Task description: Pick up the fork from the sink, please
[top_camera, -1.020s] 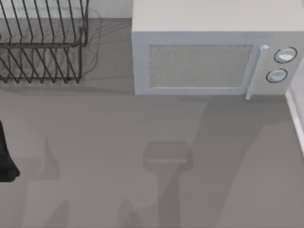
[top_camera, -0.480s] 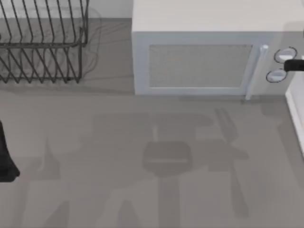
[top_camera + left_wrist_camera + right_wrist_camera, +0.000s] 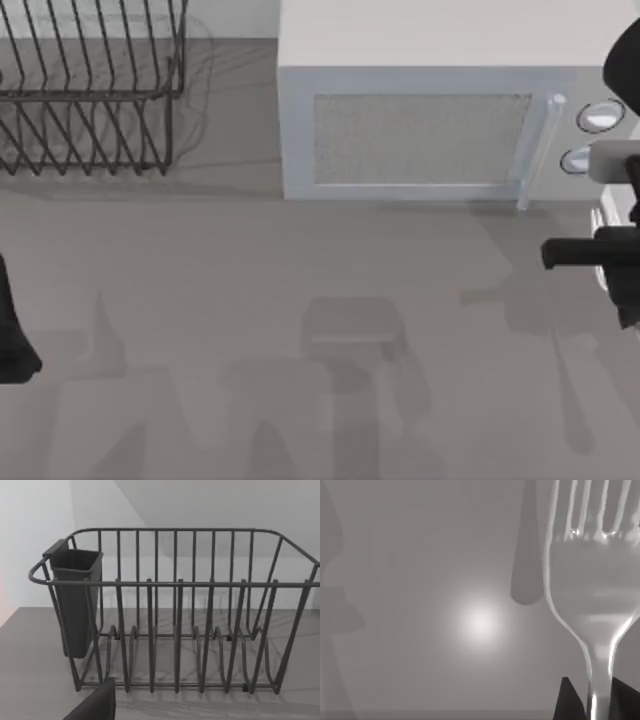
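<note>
The fork (image 3: pixel 597 575) is a smooth, mirror-bright metal piece with short parallel tines, a broad shoulder and a neck that narrows into a thin handle. In the right wrist view it stands close before the camera, its handle running down between two dark fingertips (image 3: pixel 569 700) that pinch it from either side, so the right tool (image 3: pixel 592 705) is clamped on the fork. Behind the fork lies a plain matte grey surface (image 3: pixel 420 630) with a soft bright spot and the fork's rounded shadow on it.

From above, the right arm (image 3: pixel 600 255) is a black, blocky shape at the surface's right edge, just in front of the microwave's (image 3: pixel 440 110) right end. The fork's pale tines can be made out there. The microwave is a pale boxy unit at the back edge with a speckled door window, a slim vertical handle and two round knobs. At the back left corner stands a dish rack (image 3: pixel 90 90) of thin dark wire.

The left wrist view faces that rack: upright bars, curved plate dividers along its floor, and a dark, smooth rectangular cutlery cup (image 3: pixel 75 605) hung on one end. The left arm (image 3: pixel 12 330) sits parked at the surface's left edge; I cannot tell how its tool stands.
</note>
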